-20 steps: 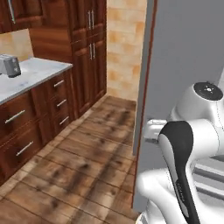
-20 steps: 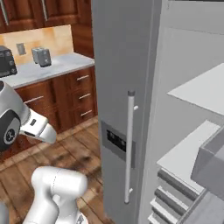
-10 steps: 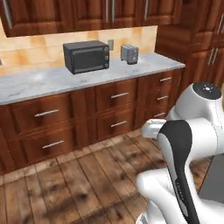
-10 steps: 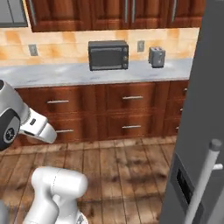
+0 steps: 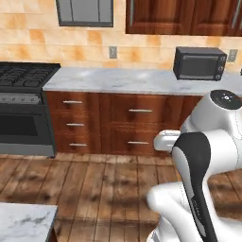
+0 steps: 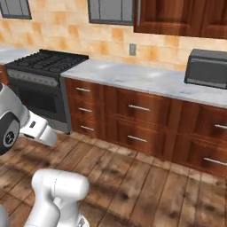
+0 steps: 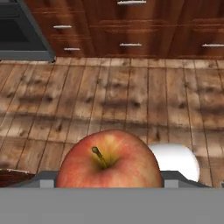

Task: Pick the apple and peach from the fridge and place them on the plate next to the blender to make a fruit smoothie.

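Room: wood floor (image 5: 94, 189), marble counter (image 5: 127, 80) w/ brown drawers, black stove (image 5: 23, 108) at left, microwave (image 5: 199, 63) on counter.
Apple (image 7: 108, 162): red w/ yellow blush near top, dark stem; I see it low-centre in hand view, above the floor.
Vs fingers: tips hidden; can't tell contact.
Axis: round, stem end faces cam, stem leans up-left.
Gripper: can't tell how far open or if it's holding the apple.
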